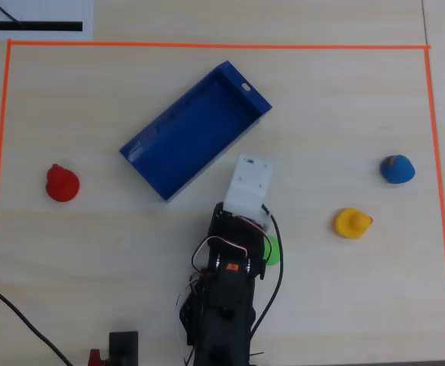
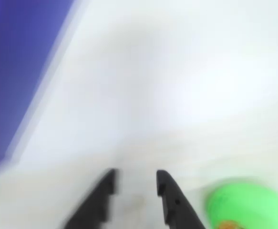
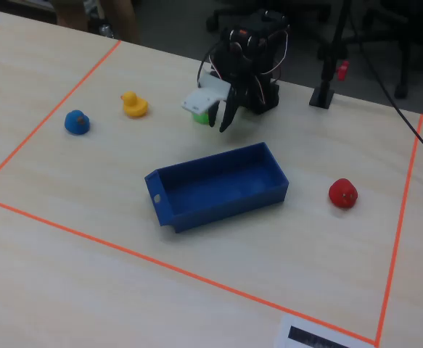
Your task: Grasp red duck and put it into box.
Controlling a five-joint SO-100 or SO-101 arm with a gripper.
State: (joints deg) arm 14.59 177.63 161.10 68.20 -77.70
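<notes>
The red duck (image 1: 62,184) sits alone at nine o'clock in the overhead view, well apart from the box (image 1: 195,131) near the centre. My gripper (image 2: 135,183) hangs empty, fingers slightly parted, a green duck (image 2: 246,205) at its four o'clock
</notes>
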